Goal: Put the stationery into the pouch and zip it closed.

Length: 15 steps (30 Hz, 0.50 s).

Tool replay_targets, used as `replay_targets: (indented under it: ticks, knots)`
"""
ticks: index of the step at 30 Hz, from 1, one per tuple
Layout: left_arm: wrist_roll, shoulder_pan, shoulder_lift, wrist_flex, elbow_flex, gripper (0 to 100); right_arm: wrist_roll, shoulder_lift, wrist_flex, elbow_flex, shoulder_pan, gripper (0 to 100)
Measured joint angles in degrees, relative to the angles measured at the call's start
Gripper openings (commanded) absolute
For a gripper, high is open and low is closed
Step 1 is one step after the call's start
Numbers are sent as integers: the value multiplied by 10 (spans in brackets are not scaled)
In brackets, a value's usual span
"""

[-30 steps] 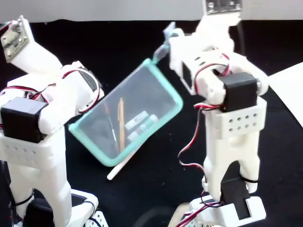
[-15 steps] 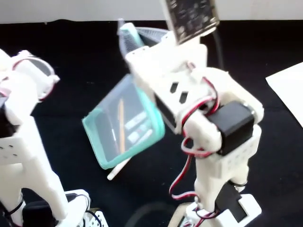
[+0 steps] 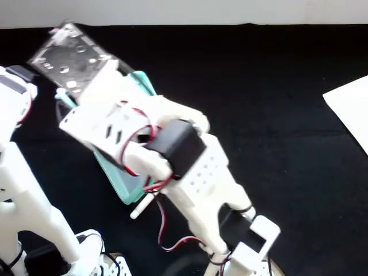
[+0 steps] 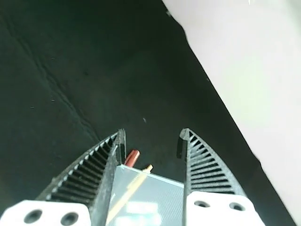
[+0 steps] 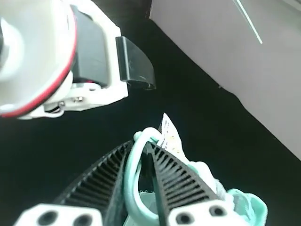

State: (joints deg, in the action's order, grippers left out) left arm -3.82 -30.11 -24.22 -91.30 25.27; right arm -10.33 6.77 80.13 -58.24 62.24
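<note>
Teal trim of the pouch [image 5: 133, 183] is pinched in the closed right claw [image 5: 139, 146], presumably for zipping. The left claw [image 4: 153, 133] is spread wide, empty.

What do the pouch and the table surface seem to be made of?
The pouch: translucent fine mesh, probably nylon, since a pencil shows through it; its teal border looks like fabric tape. The table surface: matte black, likely cloth, judging by a faint crease.
</note>
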Motion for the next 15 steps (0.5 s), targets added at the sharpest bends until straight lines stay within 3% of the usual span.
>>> replay_targets:
  ticks: [8, 15]
  knots:
    - [0, -92, 0, 27, -2, 198, -16, 40, -15, -164, 43, 5]
    - [0, -98, 0, 27, -2, 200, -32, 40, -4, -246, 66, 5]
